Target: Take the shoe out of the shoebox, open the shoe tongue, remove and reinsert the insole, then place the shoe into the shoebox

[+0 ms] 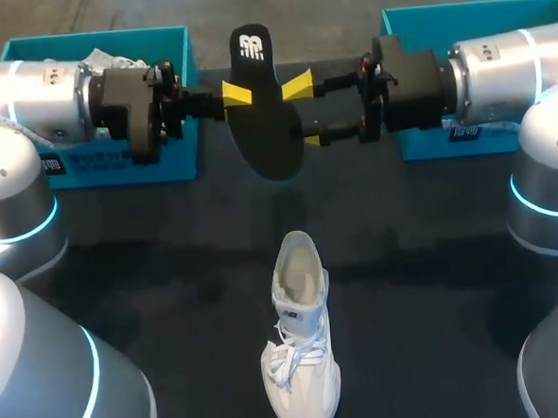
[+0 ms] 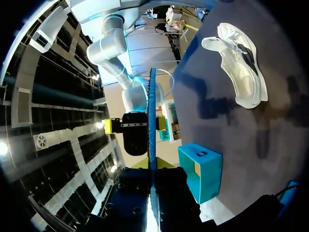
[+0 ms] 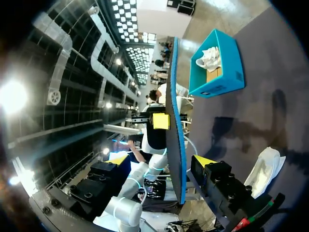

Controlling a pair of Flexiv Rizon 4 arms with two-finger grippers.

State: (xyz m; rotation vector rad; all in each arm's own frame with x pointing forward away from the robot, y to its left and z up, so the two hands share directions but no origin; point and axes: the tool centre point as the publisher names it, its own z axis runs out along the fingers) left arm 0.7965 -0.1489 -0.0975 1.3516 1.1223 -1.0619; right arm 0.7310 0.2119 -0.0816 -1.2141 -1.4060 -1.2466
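The left arm (image 1: 26, 101) and right arm (image 1: 512, 62) wear smooth, rounded silver-grey shells. Glowing cyan rings band the bulky joints at the worktop's (image 1: 170, 291) near corners. Black blocky wrists with screws and thin cables carry jaws tipped bright yellow.

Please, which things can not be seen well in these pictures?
- Inside of the right shoebox: in the head view the right arm covers it.
- Lower face of the insole: both wrist views show only its edge.
- Toe inside the shoe: in the head view the laces hide it.

Dark table (image 1: 435, 285); soft shadows across it
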